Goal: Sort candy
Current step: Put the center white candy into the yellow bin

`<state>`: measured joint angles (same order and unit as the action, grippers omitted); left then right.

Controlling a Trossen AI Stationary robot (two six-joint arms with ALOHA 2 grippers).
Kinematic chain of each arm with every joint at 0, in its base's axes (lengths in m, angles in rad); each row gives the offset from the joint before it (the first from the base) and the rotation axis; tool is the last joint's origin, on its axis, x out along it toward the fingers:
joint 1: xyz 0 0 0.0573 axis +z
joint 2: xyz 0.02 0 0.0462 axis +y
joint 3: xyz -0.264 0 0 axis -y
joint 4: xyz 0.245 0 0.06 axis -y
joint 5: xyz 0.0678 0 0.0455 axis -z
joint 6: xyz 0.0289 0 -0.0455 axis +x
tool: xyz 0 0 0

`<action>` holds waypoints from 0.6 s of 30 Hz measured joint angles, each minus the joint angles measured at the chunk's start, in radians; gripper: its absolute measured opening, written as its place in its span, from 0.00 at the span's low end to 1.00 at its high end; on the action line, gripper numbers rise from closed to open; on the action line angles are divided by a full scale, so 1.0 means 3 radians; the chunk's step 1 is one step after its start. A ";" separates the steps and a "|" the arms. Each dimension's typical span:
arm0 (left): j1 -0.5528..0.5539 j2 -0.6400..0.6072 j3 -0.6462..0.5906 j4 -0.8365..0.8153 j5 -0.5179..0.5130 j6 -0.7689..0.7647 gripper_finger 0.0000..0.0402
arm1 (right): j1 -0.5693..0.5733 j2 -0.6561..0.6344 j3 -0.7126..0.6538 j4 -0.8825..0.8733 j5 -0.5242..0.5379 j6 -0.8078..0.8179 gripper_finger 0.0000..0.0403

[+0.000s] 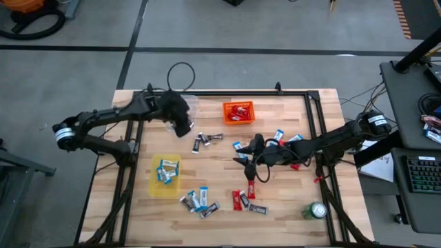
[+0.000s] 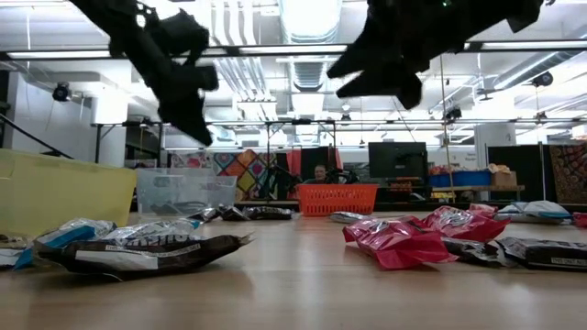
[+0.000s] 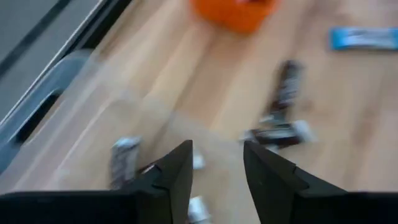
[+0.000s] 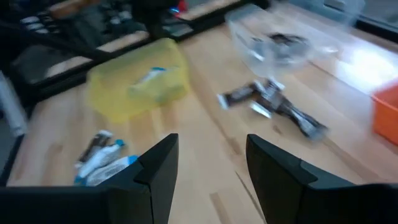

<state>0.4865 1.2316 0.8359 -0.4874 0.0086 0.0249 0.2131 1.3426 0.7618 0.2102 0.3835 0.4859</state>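
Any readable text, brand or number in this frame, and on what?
Dark brown candy wrapper, low view: silver lettering, too blurred to read.
Red candy wrappers: print illegible.
Blue-and-white candy in the yellow bin: too small.
Green can: label too small.
Left gripper, right gripper: no markings seen.

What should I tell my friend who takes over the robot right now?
Left gripper: open, empty, over the clear bin, which holds dark candy.
Right gripper: open, empty, above mid-table.
Done: red candy in the orange bin, blue-and-white candy in the yellow bin.
Left: loose candy across the table, including dark bars, red bars and a mixed pile.
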 joint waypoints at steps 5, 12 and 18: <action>-0.0625 -0.0259 -0.0095 0.0302 -0.0292 -0.0170 0.28 | -0.0009 0.0038 0.0048 -0.0411 0.0263 0.0546 0.44; -0.1442 -0.0588 -0.0381 0.0811 -0.0724 -0.0456 0.28 | -0.0017 0.0316 0.0115 -0.0670 0.0359 0.1091 0.44; -0.1916 -0.0727 -0.0583 0.1172 -0.0918 -0.0553 0.28 | -0.0091 0.0722 0.0432 -0.1208 0.0391 0.1582 0.44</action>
<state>-0.0882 1.0135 0.6609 -0.1359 -0.2668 -0.1410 0.1856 1.5593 0.8914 -0.1522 0.5008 0.9604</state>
